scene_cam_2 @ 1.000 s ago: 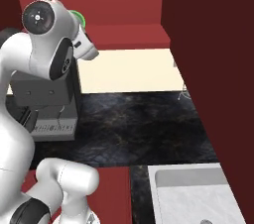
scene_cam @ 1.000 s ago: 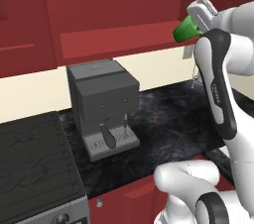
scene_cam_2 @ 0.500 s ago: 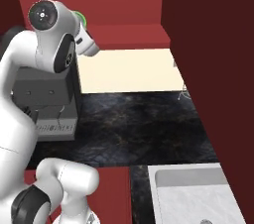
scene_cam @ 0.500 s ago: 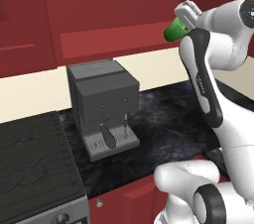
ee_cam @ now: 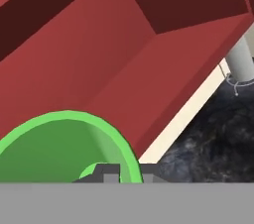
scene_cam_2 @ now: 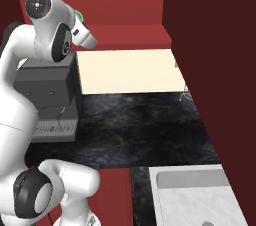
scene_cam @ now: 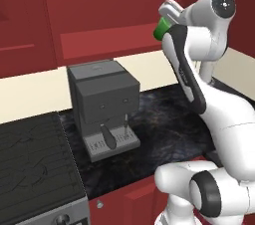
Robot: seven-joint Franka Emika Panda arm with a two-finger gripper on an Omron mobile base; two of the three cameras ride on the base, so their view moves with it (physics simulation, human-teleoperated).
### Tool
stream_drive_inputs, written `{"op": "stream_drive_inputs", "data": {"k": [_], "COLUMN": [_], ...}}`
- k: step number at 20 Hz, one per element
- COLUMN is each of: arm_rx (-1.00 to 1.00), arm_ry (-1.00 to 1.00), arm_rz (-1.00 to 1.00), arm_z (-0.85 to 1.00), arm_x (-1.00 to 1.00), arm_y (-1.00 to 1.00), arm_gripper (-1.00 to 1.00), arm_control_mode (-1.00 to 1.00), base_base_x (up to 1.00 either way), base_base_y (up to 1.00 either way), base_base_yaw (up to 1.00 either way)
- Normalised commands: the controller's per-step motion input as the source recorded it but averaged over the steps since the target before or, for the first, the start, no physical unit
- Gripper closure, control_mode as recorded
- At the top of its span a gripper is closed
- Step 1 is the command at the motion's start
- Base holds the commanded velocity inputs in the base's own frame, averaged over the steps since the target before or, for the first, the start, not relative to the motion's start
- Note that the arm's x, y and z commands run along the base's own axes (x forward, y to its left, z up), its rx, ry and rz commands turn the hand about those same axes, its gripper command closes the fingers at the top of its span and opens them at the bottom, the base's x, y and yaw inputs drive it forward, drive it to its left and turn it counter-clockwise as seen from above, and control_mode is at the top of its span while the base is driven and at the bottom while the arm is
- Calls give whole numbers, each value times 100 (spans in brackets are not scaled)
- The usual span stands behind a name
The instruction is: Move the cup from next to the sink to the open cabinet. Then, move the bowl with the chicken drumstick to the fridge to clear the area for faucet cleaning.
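From the left base view, the green cup (scene_cam: 160,29) rides high at the gripper (scene_cam: 167,20), level with the red upper cabinets (scene_cam: 109,15) and well above the coffee machine (scene_cam: 102,107) on the dark counter (scene_cam: 164,129).

In the right base view only a sliver of it peeks past the wrist, with the sink (scene_cam_2: 192,197) low at right.

In the hand view the fingers look clamped on the cup's rim, one inside, one outside. A rim pinch is shaky: clipping the cabinet edge could twist the cup loose and drop it.
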Motion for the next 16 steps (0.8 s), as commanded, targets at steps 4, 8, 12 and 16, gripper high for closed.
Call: {"op": "stream_drive_inputs", "data": {"k": [4, 8, 12, 16], "arm_rx": [-15, -11, -9, -3], "arm_ry": [8, 14, 16, 11], "arm_rz": [-1, -3, -4, -3], "arm_z": [-15, -11, -15, -4], "arm_x": [37, 46, 51, 40], "arm_y": [26, 14, 3, 1], "arm_gripper": [100, 100, 100, 100], "arm_control_mode": [-100, -100, -100, -100], "base_base_x": [0, 0, 0, 0], "base_base_y": [0, 0, 0, 0], "base_base_yaw": [0, 0, 0, 0]}}
